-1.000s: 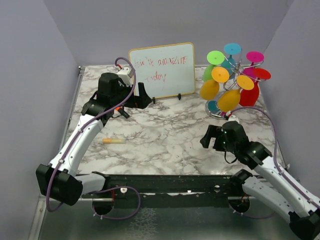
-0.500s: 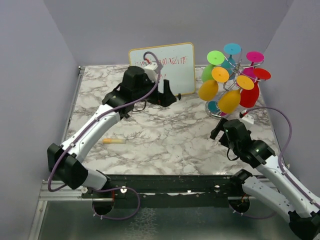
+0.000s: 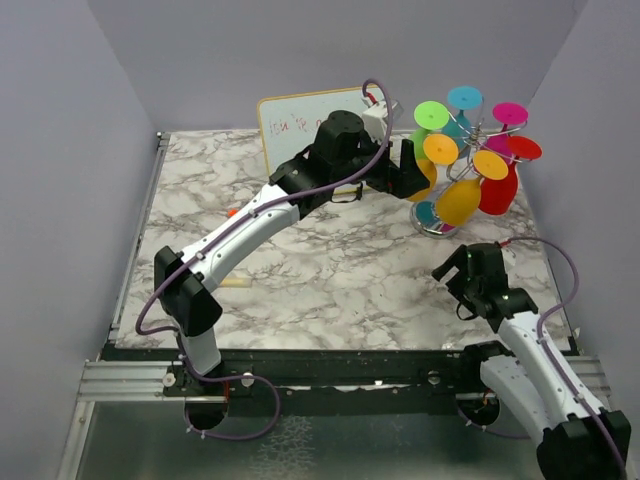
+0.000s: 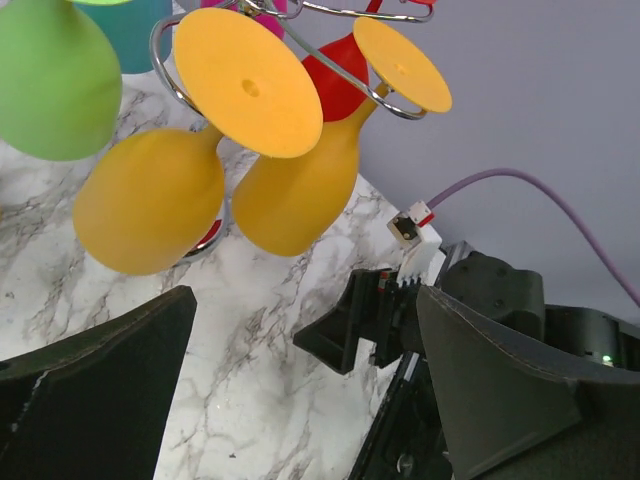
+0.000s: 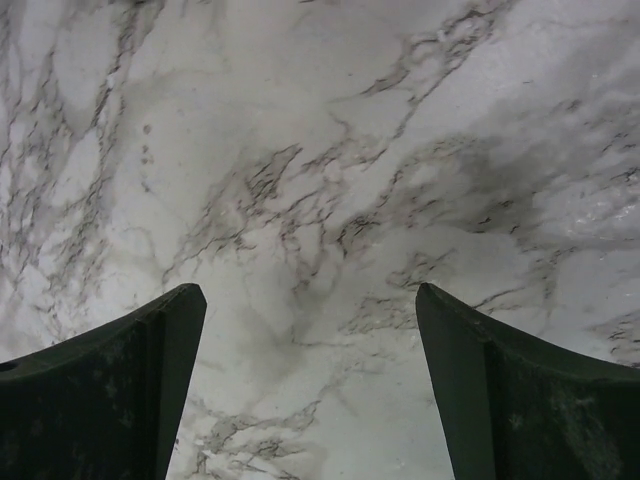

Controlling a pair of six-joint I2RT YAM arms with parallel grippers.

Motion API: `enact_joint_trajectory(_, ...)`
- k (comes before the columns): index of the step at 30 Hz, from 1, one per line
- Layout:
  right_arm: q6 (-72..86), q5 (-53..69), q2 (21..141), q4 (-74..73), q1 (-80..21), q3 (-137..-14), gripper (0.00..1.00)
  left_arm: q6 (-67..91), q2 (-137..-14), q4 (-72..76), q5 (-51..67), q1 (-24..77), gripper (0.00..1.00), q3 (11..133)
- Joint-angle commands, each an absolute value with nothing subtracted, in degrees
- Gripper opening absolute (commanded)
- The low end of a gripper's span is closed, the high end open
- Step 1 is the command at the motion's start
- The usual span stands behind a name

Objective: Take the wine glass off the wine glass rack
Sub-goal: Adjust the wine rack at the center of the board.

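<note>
Between the left jaws nothing is held yet: they stand wide apart, aimed at the nearer orange wine glass (image 4: pixel 150 200), which hangs bowl-down close ahead but clear of them. Over the past second the left arm (image 3: pixel 250 215) has swung from the whiteboard (image 3: pixel 290 128) across to the wine glass rack (image 3: pixel 472 130) at the table's far right corner. The approach looks nearly done, and closing on a glass is what remains. The right jaws, also open and empty, have shifted slightly rightward and face bare marble (leaving the rack to the other arm, I would judge). All the glasses (orange, green, teal, pink, red) remain hung by their feet on the wire arms. The table (image 3: pixel 330 260) is white marble with grey veins, with the rack and whiteboard along its far side. Plain lilac-grey walls close it in on three sides.
</note>
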State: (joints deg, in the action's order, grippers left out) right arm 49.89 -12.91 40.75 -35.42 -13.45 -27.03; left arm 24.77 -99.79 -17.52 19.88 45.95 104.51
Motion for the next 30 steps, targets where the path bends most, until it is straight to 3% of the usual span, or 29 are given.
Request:
enact_joint_trajectory(1,46.2,1.1,43.0,-26.5,-4.9,-23.1,0.91,28.0,-101.9,-16.6,17.3,47.0,0.92,107.6)
enact_joint_trajectory(14,44.7,11.1,55.0,1.0,3.6,-18.2,0.75,24.7,-95.0,-15.3,12.3,47.0,0.93,96.9)
enact_joint_trajectory(21,47.7,18.3,70.1,23.5,7.7,-16.4,0.71,24.2,-92.7,-15.3,10.5,47.0,0.94,94.2)
enact_joint_trajectory(30,51.2,23.7,89.2,40.4,8.0,-20.0,0.63,23.8,-90.8,-15.7,8.6,47.0,0.94,91.9)
